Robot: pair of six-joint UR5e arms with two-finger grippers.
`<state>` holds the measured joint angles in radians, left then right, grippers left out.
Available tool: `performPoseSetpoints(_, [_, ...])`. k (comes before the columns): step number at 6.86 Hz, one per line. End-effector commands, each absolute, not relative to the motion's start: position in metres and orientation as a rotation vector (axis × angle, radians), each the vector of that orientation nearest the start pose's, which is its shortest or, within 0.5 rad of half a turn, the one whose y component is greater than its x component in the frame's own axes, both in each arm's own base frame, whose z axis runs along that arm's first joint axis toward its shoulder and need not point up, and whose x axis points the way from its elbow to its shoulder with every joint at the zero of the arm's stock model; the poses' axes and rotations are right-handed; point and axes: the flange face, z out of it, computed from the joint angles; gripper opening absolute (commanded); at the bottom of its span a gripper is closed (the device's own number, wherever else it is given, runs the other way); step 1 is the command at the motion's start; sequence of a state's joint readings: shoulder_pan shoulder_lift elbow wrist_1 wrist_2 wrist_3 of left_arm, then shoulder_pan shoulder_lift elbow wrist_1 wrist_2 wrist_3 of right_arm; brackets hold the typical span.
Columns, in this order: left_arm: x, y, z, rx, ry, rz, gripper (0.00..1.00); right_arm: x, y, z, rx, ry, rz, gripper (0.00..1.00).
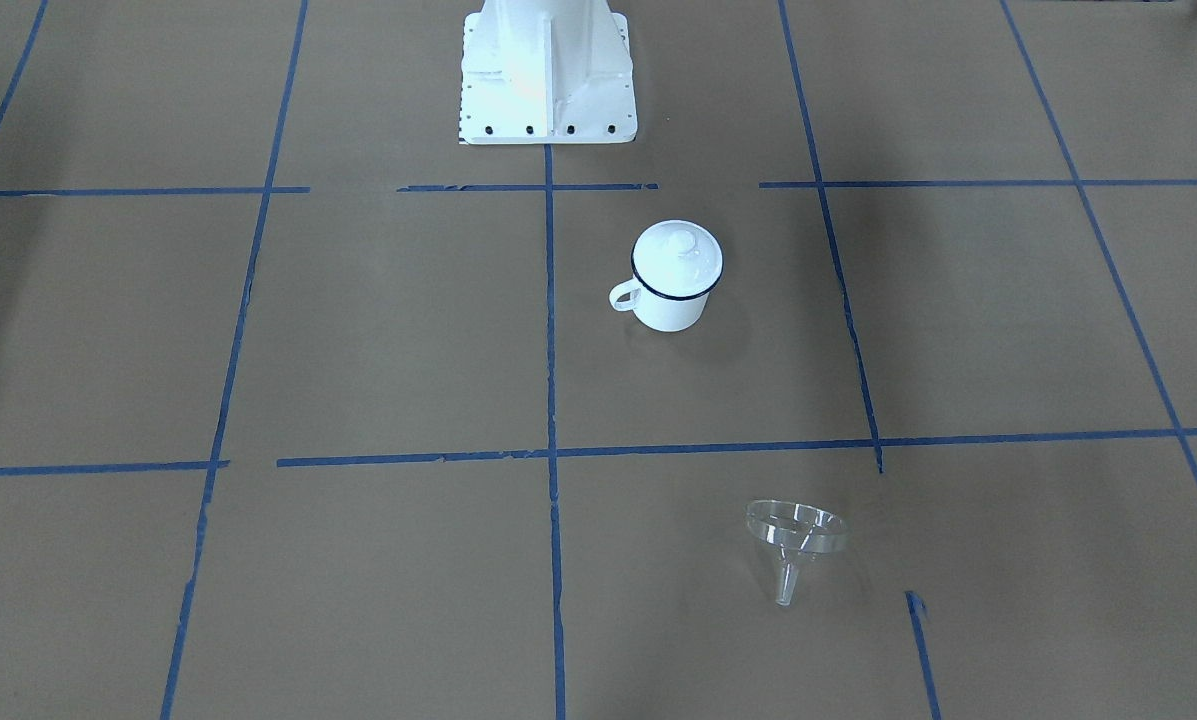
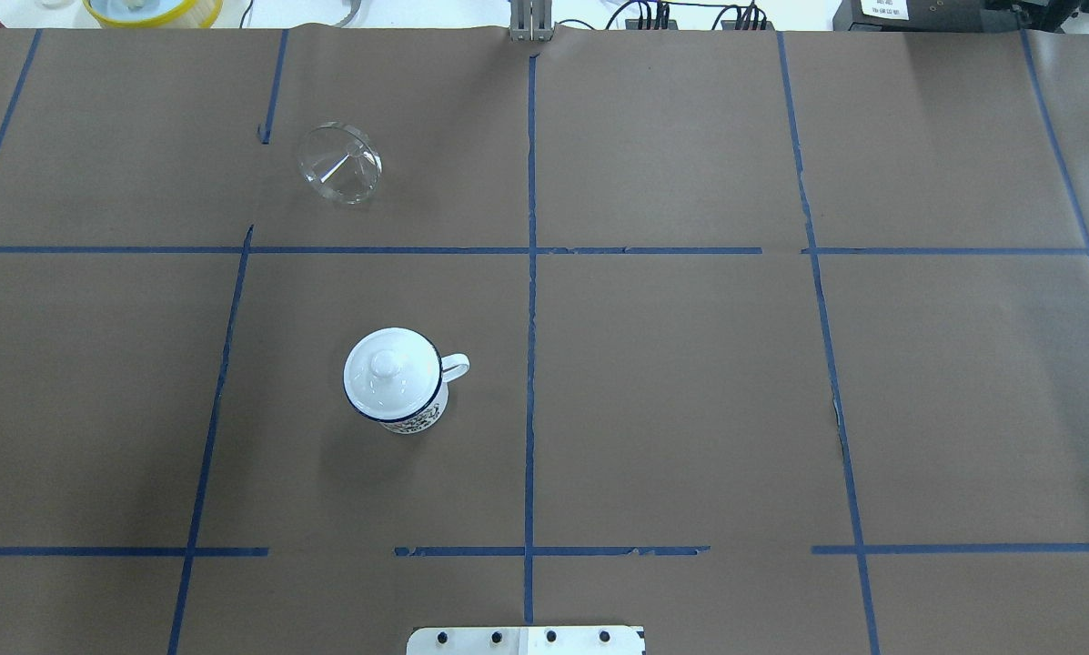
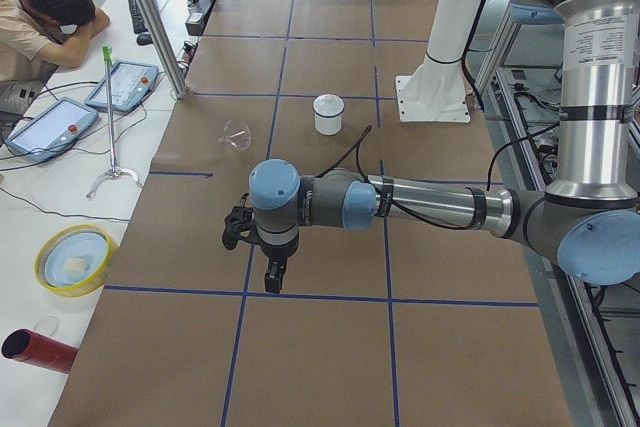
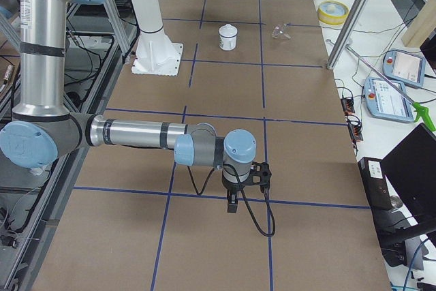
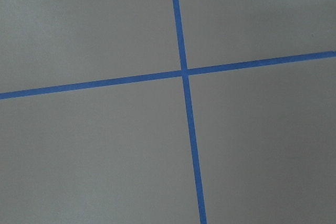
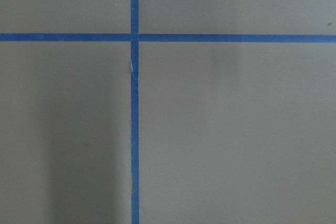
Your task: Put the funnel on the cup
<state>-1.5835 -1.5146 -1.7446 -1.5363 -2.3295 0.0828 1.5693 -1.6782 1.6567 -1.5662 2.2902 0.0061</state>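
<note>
Tape [image 2: 530,364] in blue lines squares off your brown table [image 2: 690,409]. Near its left end, your left gripper [image 3: 272,280] hangs over a crossing of that tape, pointing down. It shows only from the side, so you cannot tell whether its jaws are wide or narrow, and its wrist camera sees nothing but table and tape.

The funnel [image 2: 339,164] lies well apart from it, further along the table in the left half, toward the edge far from the robot. It is tipped on its side, with its wide mouth turned up toward the robot and its spout toward the operators' side.

Nearer the robot and slightly right of the funnel stands the cup [image 2: 397,387], upright, its handle pointing at the centre tape line. A white lid [image 2: 388,368] with a knob sits on the cup, covering its mouth. Funnel and cup are apart, with a tape line running between them.

The robot's white base [image 2: 526,639] sits at the near edge on the centre line. Toward the right end, your right gripper [image 4: 233,204] hangs over another tape crossing, well away from both things. Here too you cannot tell how wide it stands.
</note>
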Motion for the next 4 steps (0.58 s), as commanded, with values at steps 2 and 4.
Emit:
performPoseSetpoints(2, [-0.055,-0.5,0.554,0.203,0.748,0.16,1.0,0.067,-0.445,0.67,-0.019,-0.719,0.01,1.0])
performPoseSetpoints(4, [-0.054,-0.555,0.482,0.34,0.735,0.213,1.0,0.067,-0.445,0.67,-0.019,-0.719,0.01,1.0])
